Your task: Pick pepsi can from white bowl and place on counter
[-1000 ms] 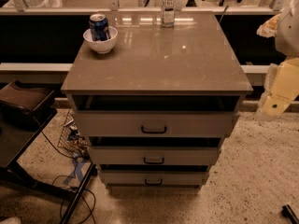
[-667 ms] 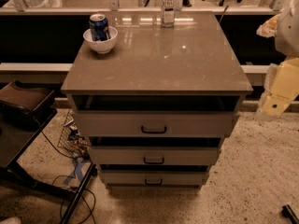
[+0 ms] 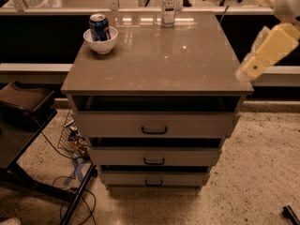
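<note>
Arm [image 3: 268,49] right of counter [image 3: 154,60], gripper [image 3: 290,214] raised

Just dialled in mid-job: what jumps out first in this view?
The small blue pepsi can with a silver top stands in the glossy white bowl at the far left corner of the glossy grey-brown counter. A taller clear bottle with a white label stands at the far edge. The robot's cream arm hangs off the right edge, and the gripper is its open end, far from the can.
</note>
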Robot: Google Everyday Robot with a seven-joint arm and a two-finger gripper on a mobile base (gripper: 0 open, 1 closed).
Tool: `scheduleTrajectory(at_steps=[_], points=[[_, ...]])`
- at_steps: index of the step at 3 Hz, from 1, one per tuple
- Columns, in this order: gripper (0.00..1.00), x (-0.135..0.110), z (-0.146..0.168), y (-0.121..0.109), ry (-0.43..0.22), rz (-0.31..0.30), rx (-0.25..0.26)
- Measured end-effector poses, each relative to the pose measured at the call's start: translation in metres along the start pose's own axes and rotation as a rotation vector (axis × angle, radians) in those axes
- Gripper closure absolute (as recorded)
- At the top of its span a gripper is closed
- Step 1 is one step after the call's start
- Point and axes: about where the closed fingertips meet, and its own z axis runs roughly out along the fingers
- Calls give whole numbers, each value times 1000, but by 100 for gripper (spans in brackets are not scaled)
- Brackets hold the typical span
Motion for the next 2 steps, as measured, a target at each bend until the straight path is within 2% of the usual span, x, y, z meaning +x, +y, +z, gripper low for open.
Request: scheduleTrajectory(at_steps=[1, 2], points=[[0, -45, 18, -51, -361, 27, 82], [0, -88, 22, -84, -620, 29, 158]])
